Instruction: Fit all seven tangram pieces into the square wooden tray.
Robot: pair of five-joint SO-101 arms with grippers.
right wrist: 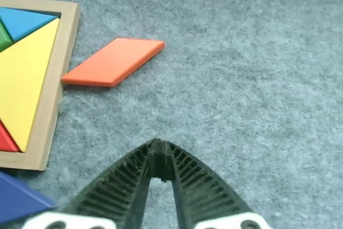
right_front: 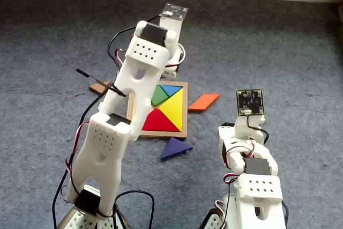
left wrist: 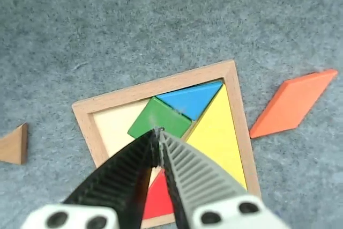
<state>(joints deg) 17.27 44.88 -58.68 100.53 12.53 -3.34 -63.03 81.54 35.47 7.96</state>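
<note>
Left gripper (left wrist: pixel 159 132), jaws pressed together, empty, hangs just above the green square piece (left wrist: pixel 161 119) inside the square wooden tray (left wrist: pixel 244 132). Right gripper (right wrist: pixel 156 146), likewise closed, has the flat orange parallelogram (right wrist: pixel 112 61) ahead.

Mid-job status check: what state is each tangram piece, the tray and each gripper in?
Square wooden tray: partly filled, one corner bare.
Green square piece: in tray.
Light blue triangle: in tray.
Yellow triangle: in tray.
Red triangle: in tray.
Orange parallelogram: outside, on carpet.
Dark blue triangle: outside, on carpet.
Brown wooden triangle: outside, on carpet.
Left gripper: shut, empty.
Right gripper: shut, empty.
</note>
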